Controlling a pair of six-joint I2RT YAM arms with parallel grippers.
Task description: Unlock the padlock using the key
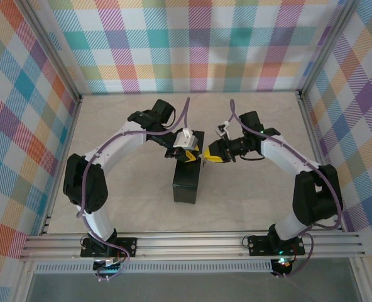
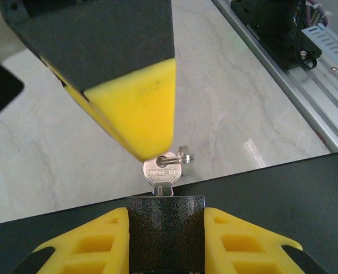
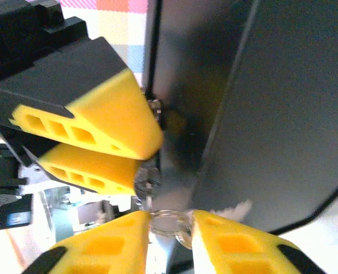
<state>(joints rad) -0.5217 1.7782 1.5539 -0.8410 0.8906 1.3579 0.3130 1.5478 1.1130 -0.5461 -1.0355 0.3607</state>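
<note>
— As arms meet over the box, who grips what?
— At its right edge the left gripper clamps the padlock; the right gripper is open around the ring of the key seated in it.

The worktop is a pale, stone-like slab with faint grey veins, walled in by bright checked panels. A tall black box stands on it near the middle. An aluminium rail runs along its near edge.
</note>
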